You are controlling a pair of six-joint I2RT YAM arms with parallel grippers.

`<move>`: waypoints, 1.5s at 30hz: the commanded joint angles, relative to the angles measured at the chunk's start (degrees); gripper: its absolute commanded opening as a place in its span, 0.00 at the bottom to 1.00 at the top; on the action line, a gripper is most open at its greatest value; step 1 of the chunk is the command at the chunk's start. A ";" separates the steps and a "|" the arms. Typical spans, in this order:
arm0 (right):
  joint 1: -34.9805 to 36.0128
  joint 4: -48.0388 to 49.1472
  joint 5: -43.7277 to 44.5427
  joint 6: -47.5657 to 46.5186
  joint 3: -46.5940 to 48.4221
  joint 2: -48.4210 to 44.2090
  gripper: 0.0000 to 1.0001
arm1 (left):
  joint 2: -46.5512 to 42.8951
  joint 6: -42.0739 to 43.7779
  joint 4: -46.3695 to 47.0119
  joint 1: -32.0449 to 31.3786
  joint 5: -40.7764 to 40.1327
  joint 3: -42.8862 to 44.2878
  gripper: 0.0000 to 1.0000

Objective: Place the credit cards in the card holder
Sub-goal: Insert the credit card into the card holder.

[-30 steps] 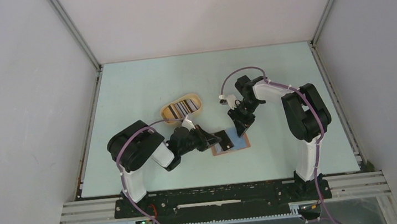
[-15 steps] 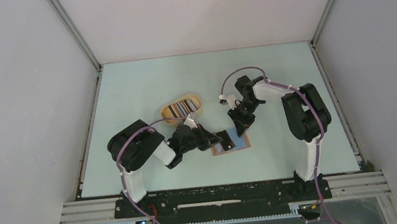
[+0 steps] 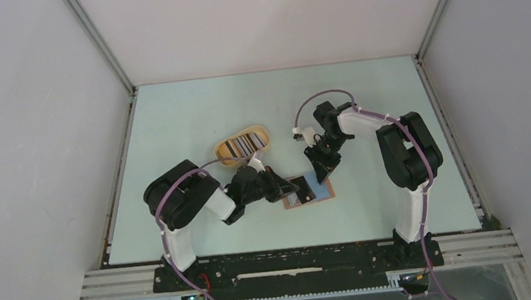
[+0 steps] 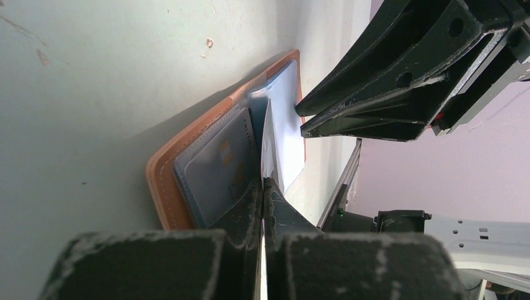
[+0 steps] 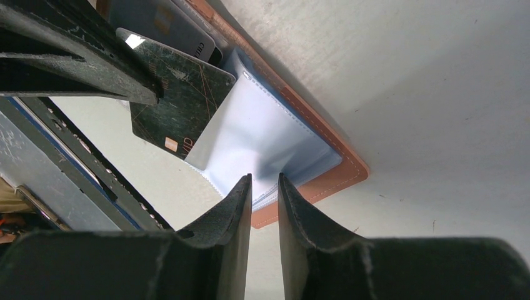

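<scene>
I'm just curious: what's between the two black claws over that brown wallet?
A dark card, pinched by the left gripper, and the clear sleeve of the card holder, reaching the right gripper. The right wrist view shows it.

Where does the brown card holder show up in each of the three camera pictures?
Top external: the card holder lies just below and right of centre.
Left wrist: the card holder lies open, left of centre.
Right wrist: the card holder runs from top left to just below centre, behind the dark credit card.
Shared landmark: the clear sleeve inside it.
</scene>
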 commanded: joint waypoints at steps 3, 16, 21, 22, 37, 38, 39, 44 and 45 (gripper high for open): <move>0.60 -0.15 0.83 -0.07 1.45 0.85 0.31 | 0.38 0.26 -3.19 -0.34 1.67 1.75 0.02; 0.82 -0.15 0.78 -0.07 1.44 0.59 0.31 | 2.47 0.02 -2.64 -0.22 2.68 3.68 0.04; 0.82 0.02 0.34 0.02 1.44 -0.22 0.33 | 3.25 -0.22 -1.97 -0.28 2.82 4.32 0.08; 0.80 0.02 0.14 0.02 1.45 -0.41 0.33 | 3.31 -0.12 -1.91 -0.30 2.90 4.45 0.08; 0.39 3.77 -8.46 -5.17 -2.54 -14.13 0.34 | 3.45 0.48 0.01 0.27 3.60 4.13 0.32; 0.56 4.51 -9.90 -6.09 -3.40 -15.68 0.33 | 3.43 0.56 0.27 0.34 3.71 4.04 0.33; 0.83 5.42 -11.07 -7.09 -4.45 -17.51 0.33 | 3.38 0.57 0.50 0.51 3.89 3.92 0.35; 4.80 13.17 -13.45 -15.40 -13.16 -29.46 0.31 | 3.75 0.50 1.73 1.03 4.56 3.70 0.40; 6.14 15.19 -13.35 -19.03 -15.94 -32.02 0.30 | 3.88 0.48 1.91 1.05 4.67 3.68 0.40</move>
